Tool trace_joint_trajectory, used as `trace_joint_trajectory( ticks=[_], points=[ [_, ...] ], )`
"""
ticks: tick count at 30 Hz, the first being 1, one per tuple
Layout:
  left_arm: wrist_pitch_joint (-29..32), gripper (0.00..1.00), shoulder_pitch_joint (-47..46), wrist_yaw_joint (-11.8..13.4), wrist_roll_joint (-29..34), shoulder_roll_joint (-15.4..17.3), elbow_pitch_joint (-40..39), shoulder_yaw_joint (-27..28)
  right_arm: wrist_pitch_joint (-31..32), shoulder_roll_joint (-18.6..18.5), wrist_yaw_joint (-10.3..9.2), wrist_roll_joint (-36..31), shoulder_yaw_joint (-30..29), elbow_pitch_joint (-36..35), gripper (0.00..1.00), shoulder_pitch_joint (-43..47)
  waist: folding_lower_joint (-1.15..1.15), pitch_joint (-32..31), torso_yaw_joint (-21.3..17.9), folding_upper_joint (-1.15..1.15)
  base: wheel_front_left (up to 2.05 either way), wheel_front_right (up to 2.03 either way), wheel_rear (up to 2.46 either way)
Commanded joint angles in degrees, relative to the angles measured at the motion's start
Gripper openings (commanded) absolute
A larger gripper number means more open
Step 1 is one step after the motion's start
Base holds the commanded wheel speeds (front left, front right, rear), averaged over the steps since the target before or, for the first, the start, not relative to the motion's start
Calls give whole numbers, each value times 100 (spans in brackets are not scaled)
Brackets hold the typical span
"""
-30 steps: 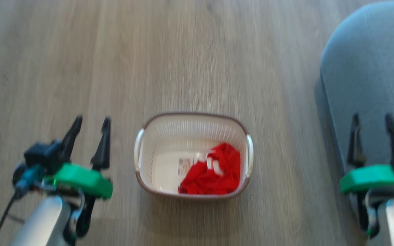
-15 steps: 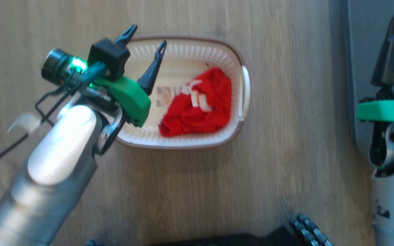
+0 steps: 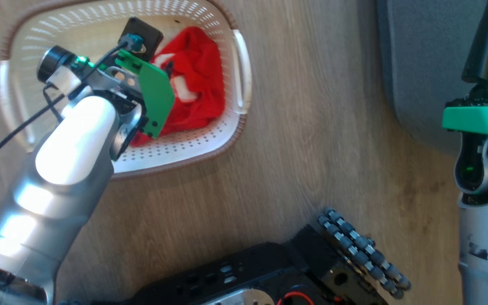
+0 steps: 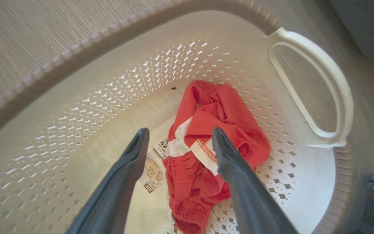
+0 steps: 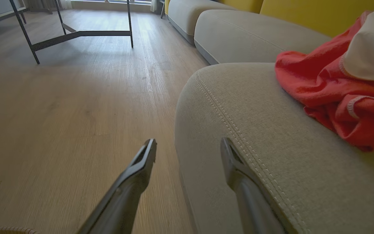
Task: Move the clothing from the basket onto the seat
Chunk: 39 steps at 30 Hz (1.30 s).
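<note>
The cream perforated basket [image 3: 239,72] with its brown rim stands on the wood floor at the upper left of the head view. A red garment with white parts [image 4: 219,113] lies crumpled on its bottom, beside the label sticker [image 4: 153,167]. My left gripper [image 4: 177,139] reaches down inside the basket, open, its fingers straddling the garment's white band just above it. My right gripper [image 5: 188,146] is open and holds nothing, hovering at the rounded corner of the grey seat [image 5: 255,107]. A second red garment [image 5: 323,81] lies on the seat.
A cream cushion or cloth [image 5: 372,52] rests partly over the garment on the seat. My black wheeled base [image 3: 269,271] fills the floor at the bottom of the head view. Further grey sofa sections [image 5: 239,35] and a black metal table frame [image 5: 76,32] stand beyond.
The head camera has tilted down, shifting the whole picture. My left arm has swung from beside the basket into it, and its fingers now sit over the red garment. The right gripper stays by the seat.
</note>
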Motion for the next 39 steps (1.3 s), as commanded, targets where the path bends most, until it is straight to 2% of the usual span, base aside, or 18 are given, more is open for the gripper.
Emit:
trace_joint_trajectory(
  ticks=[1, 10, 16, 26, 39],
  points=[
    [55, 100, -100, 40, 56, 56, -44, 99, -26, 30, 40, 61, 78, -230, 100, 39, -1, 268, -258, 0, 0, 0, 0],
    [126, 100, -259, 82, -29, -23, 516, 102, -26, 30, 40, 218, 44, -308, 100, 134, -1, 557, -486, 0, 0, 0, 0],
    [54, 100, -299, 111, -61, 45, 767, 122, -26, 30, 40, 310, 46, -307, 100, 198, -1, 693, -631, 0, 0, 0, 0],
    [-179, 100, -400, 81, -130, -65, 1354, 84, -26, 30, 40, 291, -76, -382, 100, 542, -1, 675, -624, 0, 0, 0, 0],
    [-918, 100, -673, -124, -273, -292, 1918, 88, -26, 30, 40, 177, -72, -541, 100, 711, -1, 715, -474, 0, 0, 0, 0]
  ],
)
